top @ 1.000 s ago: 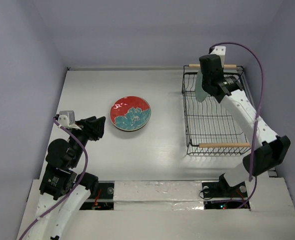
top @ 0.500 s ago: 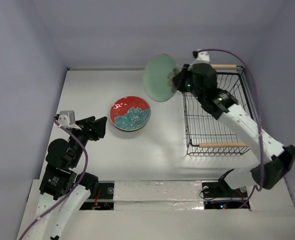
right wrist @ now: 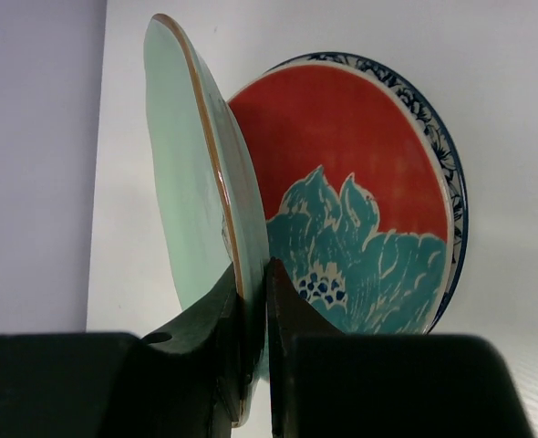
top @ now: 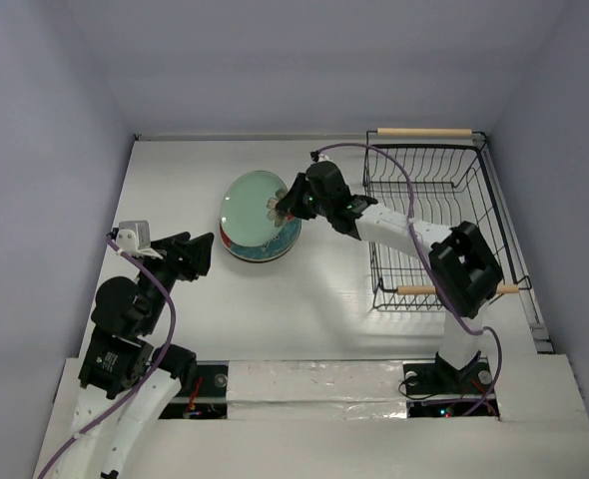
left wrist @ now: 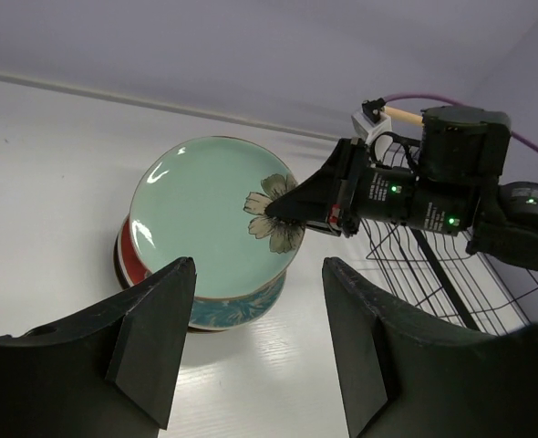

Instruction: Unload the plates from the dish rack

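Observation:
My right gripper (top: pixel 281 204) is shut on the rim of the pale green plate (top: pixel 251 204), near its flower print. The plate hangs tilted just over a stack whose top plate is red with teal flowers (top: pixel 271 242). In the right wrist view the pale green plate (right wrist: pixel 189 182) stands edge-on between the fingers, with the red plate (right wrist: pixel 351 173) behind it and a blue-rimmed plate (right wrist: pixel 458 205) under that. My left gripper (top: pixel 197 255) is open and empty, a short way left of the stack. The black wire dish rack (top: pixel 371 232) at the right holds no plates that I can see.
The rack's two wooden handles (top: pixel 424 131) lie at its far and near ends. The right arm's forearm (top: pixel 399 228) crosses the rack's left wall. Grey walls close in the white table (top: pixel 175 180) at the back and sides. The left wrist view shows the stack (left wrist: pixel 219 308) ahead.
The right arm has lifted the pale green plate out of the rack and swung it left and down over the red plate. The left arm has stayed in place.

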Controlling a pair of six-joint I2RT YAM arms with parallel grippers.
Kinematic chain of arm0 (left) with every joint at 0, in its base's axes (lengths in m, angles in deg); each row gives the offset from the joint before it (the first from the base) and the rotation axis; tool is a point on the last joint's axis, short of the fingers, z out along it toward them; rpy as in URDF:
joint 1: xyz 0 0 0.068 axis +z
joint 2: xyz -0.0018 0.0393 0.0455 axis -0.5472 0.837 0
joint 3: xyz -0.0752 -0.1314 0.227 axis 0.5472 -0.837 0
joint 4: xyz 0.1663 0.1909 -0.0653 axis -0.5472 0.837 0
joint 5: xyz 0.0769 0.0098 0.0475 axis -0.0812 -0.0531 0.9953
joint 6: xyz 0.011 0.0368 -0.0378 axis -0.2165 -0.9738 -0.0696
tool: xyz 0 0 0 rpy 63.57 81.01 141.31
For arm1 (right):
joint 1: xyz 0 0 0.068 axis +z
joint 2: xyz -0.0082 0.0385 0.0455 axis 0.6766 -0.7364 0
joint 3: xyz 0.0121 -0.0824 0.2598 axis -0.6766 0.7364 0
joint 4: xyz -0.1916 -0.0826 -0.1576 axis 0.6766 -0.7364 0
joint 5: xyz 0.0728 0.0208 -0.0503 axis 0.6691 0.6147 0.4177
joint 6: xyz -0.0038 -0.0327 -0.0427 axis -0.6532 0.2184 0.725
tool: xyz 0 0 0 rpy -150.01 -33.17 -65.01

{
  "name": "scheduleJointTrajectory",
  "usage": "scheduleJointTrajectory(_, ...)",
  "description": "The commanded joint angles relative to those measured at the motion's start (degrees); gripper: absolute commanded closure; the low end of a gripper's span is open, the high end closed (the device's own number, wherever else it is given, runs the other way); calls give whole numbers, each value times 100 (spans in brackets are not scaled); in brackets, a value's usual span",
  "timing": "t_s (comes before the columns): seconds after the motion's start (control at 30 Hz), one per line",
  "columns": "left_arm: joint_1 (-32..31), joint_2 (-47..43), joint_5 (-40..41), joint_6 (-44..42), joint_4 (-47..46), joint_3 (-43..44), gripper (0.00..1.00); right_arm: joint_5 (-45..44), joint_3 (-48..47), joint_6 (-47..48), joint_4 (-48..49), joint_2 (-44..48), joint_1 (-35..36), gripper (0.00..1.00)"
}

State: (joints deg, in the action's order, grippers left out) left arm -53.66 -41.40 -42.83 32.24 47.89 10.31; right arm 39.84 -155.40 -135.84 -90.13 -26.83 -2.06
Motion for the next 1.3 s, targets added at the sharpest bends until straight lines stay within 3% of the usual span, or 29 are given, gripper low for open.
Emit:
scheduleJointTrajectory(0.0, 45, 74, -44, 18, -214, 3, 45, 128, -33, -717, 1732, 106, -26, 100)
scheduleJointTrajectory(0.4, 45, 66, -62, 18, -205, 3, 45, 163, 433, -972, 1987, -378, 27, 97)
scheduleJointTrajectory(0.53, 45, 48, -62, 18, -222, 3, 45, 145, 556, -946, 1900, -370, 27, 81)
scheduleJointTrajectory(0.67, 45, 39, -71, 18, -214, -6, 45, -74, 460, -665, 1435, -352, 132, 47)
scheduleJointTrajectory(0.73, 97, 30, -79, 10, -231, -6, 45, -197, 338, -464, 1014, -378, 132, 35)
scheduleJointTrajectory(0.83, 98, 39, -88, 18, -231, -6, 45, -451, 205, -200, 688, -396, 255, 30)
scheduleJointTrajectory(0.97, 98, 30, -88, 18, -231, -6, 45, -987, -286, 275, -207, -475, 413, 15)
scheduleJointTrajectory(1.27, 98, 30, -97, 18, -240, -6, 45, -2227, -1235, 1066, -1896, -756, 791, 2)
